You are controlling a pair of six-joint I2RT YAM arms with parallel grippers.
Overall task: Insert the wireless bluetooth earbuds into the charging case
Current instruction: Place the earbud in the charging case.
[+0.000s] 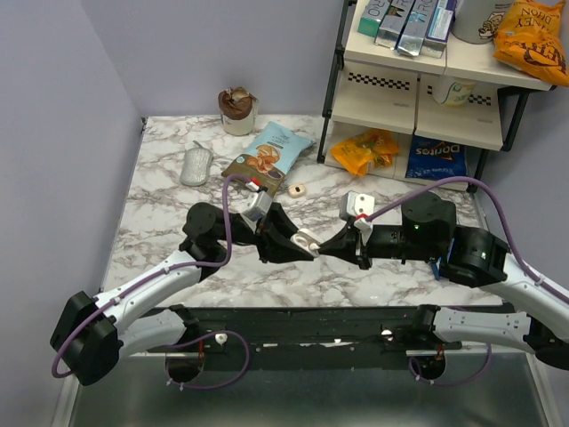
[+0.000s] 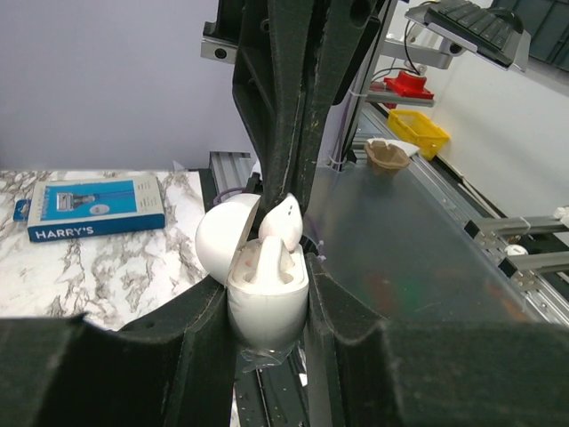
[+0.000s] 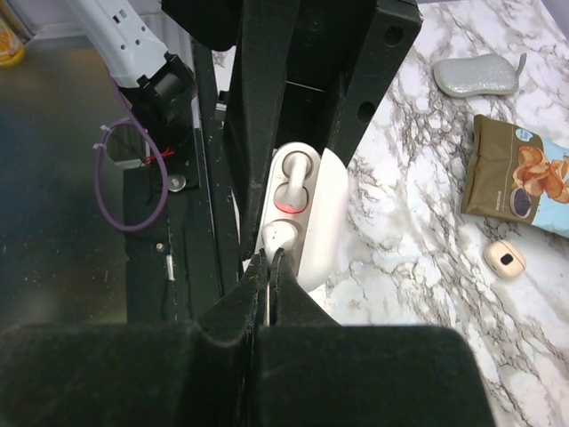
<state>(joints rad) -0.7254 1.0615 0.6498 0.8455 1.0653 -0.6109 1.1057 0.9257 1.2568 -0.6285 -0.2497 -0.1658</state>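
Observation:
My left gripper (image 1: 296, 242) is shut on the white charging case (image 1: 308, 239) and holds it above the table with its lid open. In the left wrist view the case (image 2: 267, 311) sits between the black fingers (image 2: 191, 329), with the lid (image 2: 222, 236) swung left. One earbud (image 2: 265, 260) sits in its socket. My right gripper (image 1: 323, 248) is shut on the second earbud (image 3: 283, 235) and holds it at the case's other socket. That earbud also shows in the left wrist view (image 2: 284, 220). In the right wrist view the seated earbud (image 3: 299, 169) lies above a red glow in the case (image 3: 322, 222).
A small cream object (image 1: 297, 189) lies on the marble beyond the grippers. A grey oval object (image 1: 196, 165), a snack bag (image 1: 269, 158) and a cup (image 1: 237, 110) are at the back. A shelf rack (image 1: 427, 84) stands at the back right. A Harry's box (image 2: 93, 206) lies on the table.

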